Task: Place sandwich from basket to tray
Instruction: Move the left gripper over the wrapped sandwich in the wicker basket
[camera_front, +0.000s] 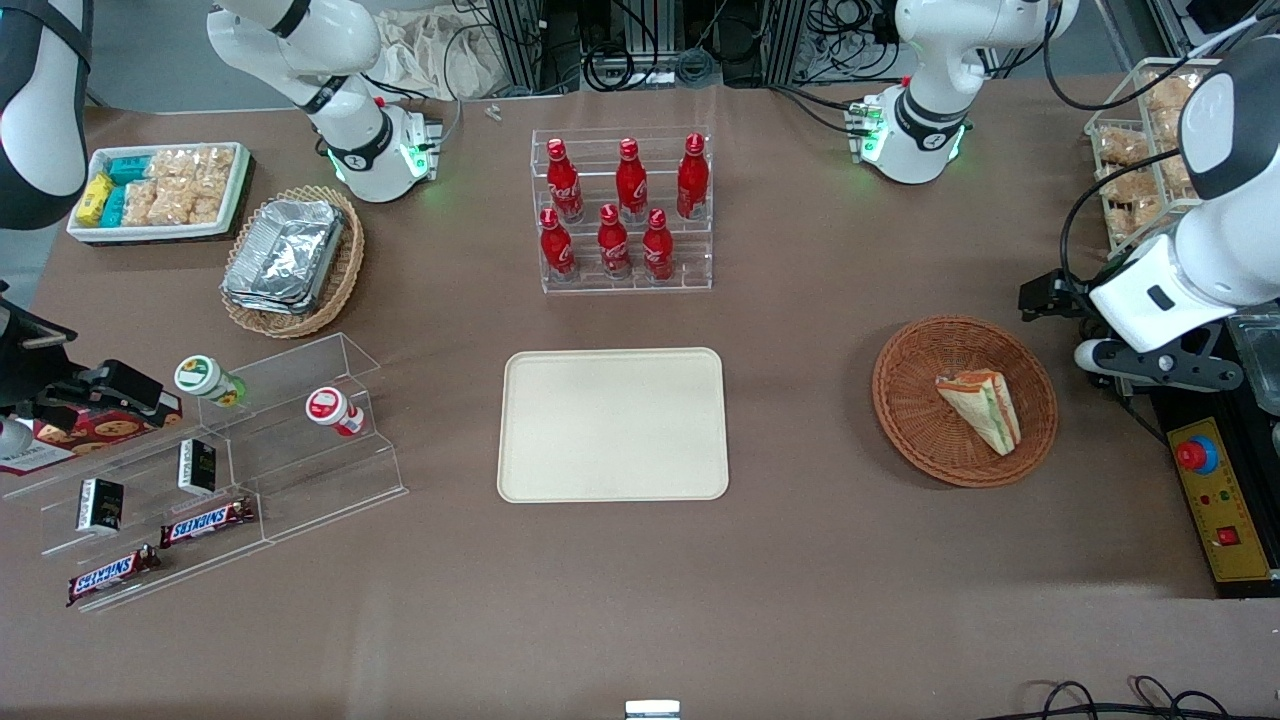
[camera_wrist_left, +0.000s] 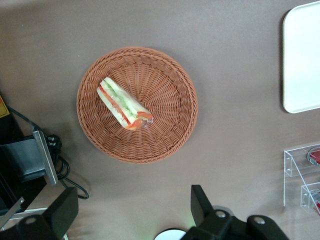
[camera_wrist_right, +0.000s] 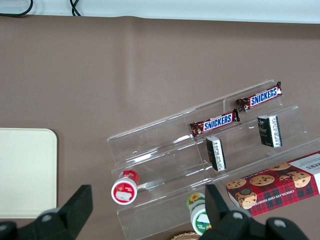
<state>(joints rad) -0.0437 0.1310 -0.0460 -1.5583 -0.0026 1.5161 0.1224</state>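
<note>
The sandwich (camera_front: 980, 405), a pale wedge with green and orange-pink layers, lies in the round reddish-brown basket (camera_front: 900, 400) toward the working arm's end of the table. The cream tray (camera_front: 613, 423) lies flat mid-table with nothing on it. My left gripper (camera_front: 1045, 297) hangs high above the table beside the basket, open and holding nothing. In the left wrist view the sandwich (camera_wrist_left: 124, 103) rests in the basket (camera_wrist_left: 165, 130), well clear of the gripper (camera_wrist_left: 131, 207), with the tray's edge (camera_wrist_left: 302, 60) also in view. The tray's corner shows in the right wrist view (camera_wrist_right: 25, 170).
An acrylic rack of red cola bottles (camera_front: 625, 210) stands farther from the camera than the tray. A tan oval basket with foil containers (camera_front: 290, 260), a white snack bin (camera_front: 160, 190) and a stepped acrylic shelf (camera_front: 220, 460) sit toward the parked arm's end. A control box (camera_front: 1215, 490) is beside the basket.
</note>
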